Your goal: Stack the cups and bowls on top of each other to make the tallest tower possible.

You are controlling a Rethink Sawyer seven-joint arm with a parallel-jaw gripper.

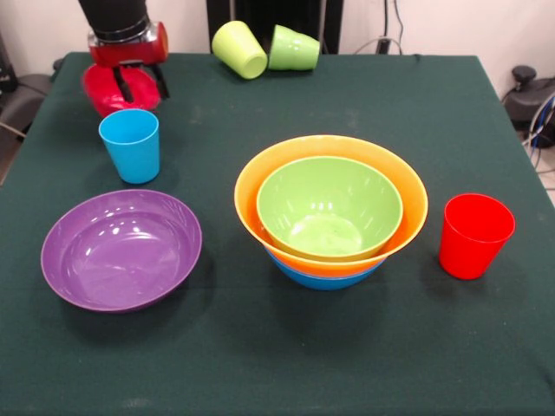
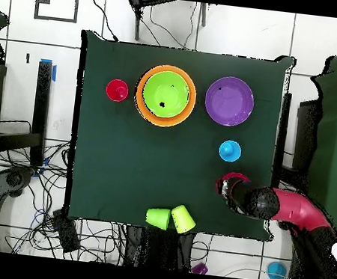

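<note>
Only front view shows hand [image 1: 139, 83] fingers spread astride small red bowl's rim; overhead hides them.

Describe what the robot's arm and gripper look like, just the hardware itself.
In the front view the arm ends in a black cylindrical section, then a glossy red collar with a silver band, and the gripper has two thin black fingers. From overhead, the arm shows a red link leading to a rounded black joint.

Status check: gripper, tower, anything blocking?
Gripper open over small red plastic bowl. Tower: green bowl in orange, blue beneath. Sky blue cup stands close by.
</note>
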